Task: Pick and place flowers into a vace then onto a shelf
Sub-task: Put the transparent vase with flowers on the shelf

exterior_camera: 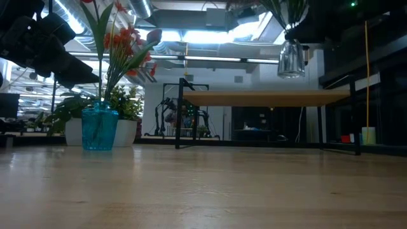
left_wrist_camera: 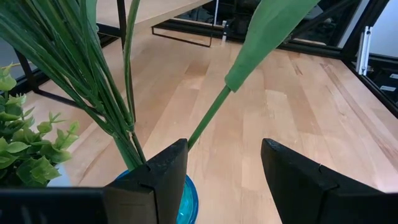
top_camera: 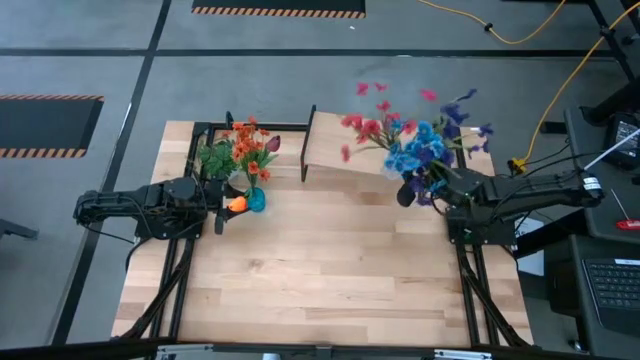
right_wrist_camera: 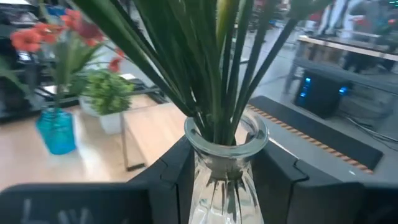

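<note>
A clear glass vase full of red, blue and purple flower sprays hangs in my right gripper, high over the table's right side, beside the shelf. A blue vase with orange-red flowers stands on the table at the left. An orange tulip leans out of it toward my left gripper. That gripper is open, its fingers just above and beside the blue vase's rim. My right gripper pinches the clear vase by its narrow neck, just under the flared rim, between the two fingers. The fingers come in level from the table's right side. The vase is lifted clear of the table and stands upright, with the stems rising above the fingers.
A leafy green plant in a white pot stands right behind the blue vase, at the table's far left. The shelf board rests on thin black legs at the far middle. Bare wooden tabletop stretches between the arms and toward the near edge.
</note>
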Robot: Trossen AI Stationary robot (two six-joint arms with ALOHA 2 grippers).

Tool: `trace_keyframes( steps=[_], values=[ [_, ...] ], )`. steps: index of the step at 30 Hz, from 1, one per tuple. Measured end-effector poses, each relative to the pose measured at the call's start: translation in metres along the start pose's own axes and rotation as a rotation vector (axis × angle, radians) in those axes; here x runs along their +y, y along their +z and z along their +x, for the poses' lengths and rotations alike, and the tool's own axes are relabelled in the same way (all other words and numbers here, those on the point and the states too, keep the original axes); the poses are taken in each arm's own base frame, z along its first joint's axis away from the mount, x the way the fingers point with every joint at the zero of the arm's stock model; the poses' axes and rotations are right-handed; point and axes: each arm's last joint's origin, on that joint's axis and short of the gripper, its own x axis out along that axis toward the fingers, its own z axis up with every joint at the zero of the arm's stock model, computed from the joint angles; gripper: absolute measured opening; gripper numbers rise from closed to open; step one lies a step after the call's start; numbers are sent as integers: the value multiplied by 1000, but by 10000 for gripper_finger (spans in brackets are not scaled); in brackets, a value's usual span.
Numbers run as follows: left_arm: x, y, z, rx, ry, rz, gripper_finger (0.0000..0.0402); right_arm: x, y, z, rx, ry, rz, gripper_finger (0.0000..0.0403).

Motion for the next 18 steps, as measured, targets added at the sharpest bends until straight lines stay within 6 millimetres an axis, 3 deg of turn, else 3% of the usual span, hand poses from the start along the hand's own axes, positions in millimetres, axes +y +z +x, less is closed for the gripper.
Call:
trace_keyframes(
  steps=[18],
  values=[
    [0,0,0,0,1,0,198,-29,-6,-6,54,-282,43,122]
  ],
)
